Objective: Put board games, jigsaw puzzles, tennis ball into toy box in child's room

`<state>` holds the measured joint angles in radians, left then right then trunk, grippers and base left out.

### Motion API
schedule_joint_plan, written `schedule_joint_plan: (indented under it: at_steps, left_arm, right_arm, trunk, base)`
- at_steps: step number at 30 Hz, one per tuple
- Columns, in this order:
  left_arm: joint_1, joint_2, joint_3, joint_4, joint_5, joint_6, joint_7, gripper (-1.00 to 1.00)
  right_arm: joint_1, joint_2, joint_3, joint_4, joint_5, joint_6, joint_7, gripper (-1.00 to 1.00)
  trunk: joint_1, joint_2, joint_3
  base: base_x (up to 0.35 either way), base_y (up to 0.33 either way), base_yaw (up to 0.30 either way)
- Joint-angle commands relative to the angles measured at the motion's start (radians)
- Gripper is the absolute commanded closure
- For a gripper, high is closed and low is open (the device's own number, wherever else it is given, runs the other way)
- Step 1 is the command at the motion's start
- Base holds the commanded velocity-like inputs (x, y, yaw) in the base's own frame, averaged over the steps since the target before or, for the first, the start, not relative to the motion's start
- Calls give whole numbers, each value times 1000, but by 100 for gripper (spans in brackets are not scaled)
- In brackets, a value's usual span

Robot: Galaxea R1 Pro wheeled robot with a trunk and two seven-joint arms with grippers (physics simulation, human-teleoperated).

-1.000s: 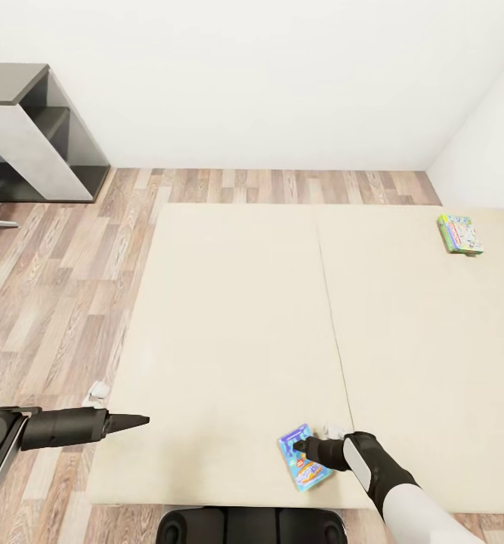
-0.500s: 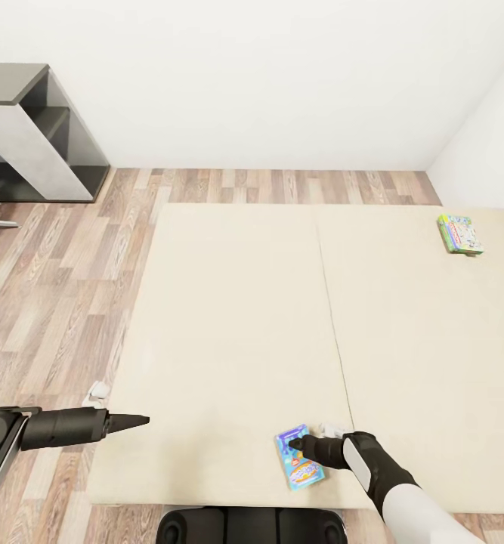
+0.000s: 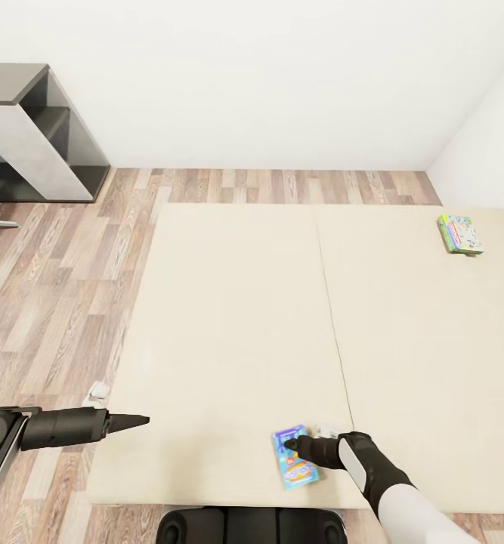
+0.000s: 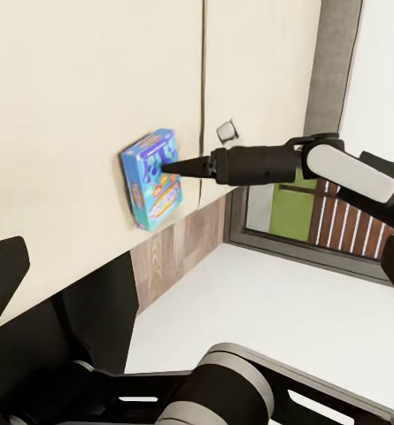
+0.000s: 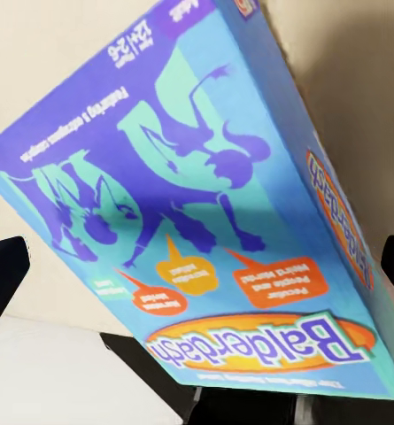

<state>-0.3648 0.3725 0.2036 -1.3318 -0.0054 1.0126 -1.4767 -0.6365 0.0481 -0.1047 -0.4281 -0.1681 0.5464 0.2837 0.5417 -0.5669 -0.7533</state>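
The beige bed (image 3: 236,302) carries two board games. A blue cartoon game box (image 3: 295,470) lies flat at the bed's near edge, with my right gripper (image 3: 289,447) resting its tips on the box's far end. The left wrist view shows that gripper (image 4: 166,164) touching the box (image 4: 148,181). Seen from the right wrist, the box (image 5: 205,177) is very close, with a finger at each side edge, so the jaws stand open. A green game box (image 3: 459,234) lies at the bed's far right. My left gripper (image 3: 144,418) hovers open over the bed's left edge. The toy box, puzzles and tennis ball are out of view.
A grey and dark shelf-like desk end (image 3: 32,128) stands at the back left on the wood floor (image 3: 63,287). A small white object (image 3: 97,393) lies on the floor by the bed. White walls close the back and right. My base (image 3: 252,525) abuts the bed's near edge.
The right gripper has slid the blue box a little to the left, turning it slightly. The left arm and the green box have not moved.
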Motion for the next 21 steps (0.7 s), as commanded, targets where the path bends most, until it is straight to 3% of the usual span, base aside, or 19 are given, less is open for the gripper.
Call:
schedule_joint_plan:
  at_steps: [1,21]
  left_arm:
    - [0,0,0,0,-1,11,-4,-100]
    - [0,0,0,0,-1,11,-5,-100]
  right_arm:
    - [0,0,-3,-1,-1,8,3,-100]
    - [0,5,5,-1,-3,7,5,-100]
  trunk:
    - [0,-1,-1]
    - [0,-1,-1]
  base:
    - [0,0,0]
    - [0,0,0]
